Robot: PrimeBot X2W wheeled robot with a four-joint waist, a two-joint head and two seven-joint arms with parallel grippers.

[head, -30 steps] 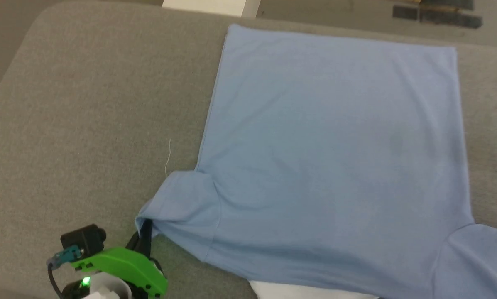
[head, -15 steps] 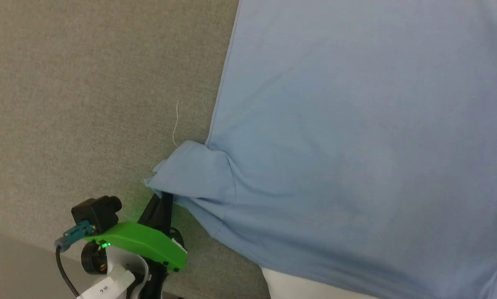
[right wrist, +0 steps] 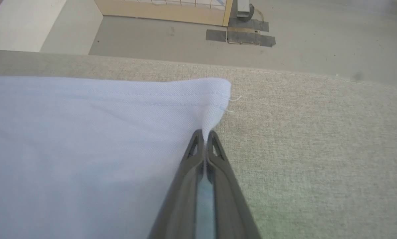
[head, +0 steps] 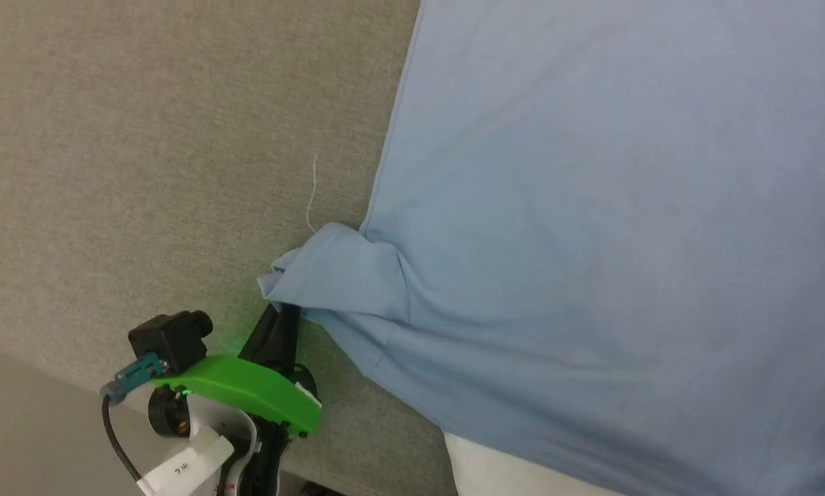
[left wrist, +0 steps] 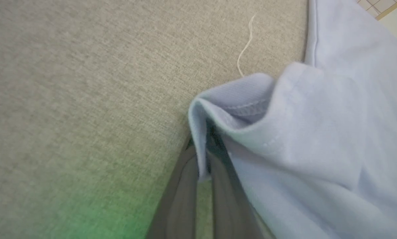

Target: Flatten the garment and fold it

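Left pincer and right pincer pinch the garment.

A grey-beige woven covering spreads under and all around the left fingers, tinged green just to their left. A loose white thread lies on it ahead of their tips and a little to the right, curling away from them. The same covering runs beneath the right fingers and off to their right. Past its far edge, well ahead of those tips, is a grey floor with dark tape patches almost straight ahead, a wooden-framed grid panel beyond them, and a pale board far to the left.
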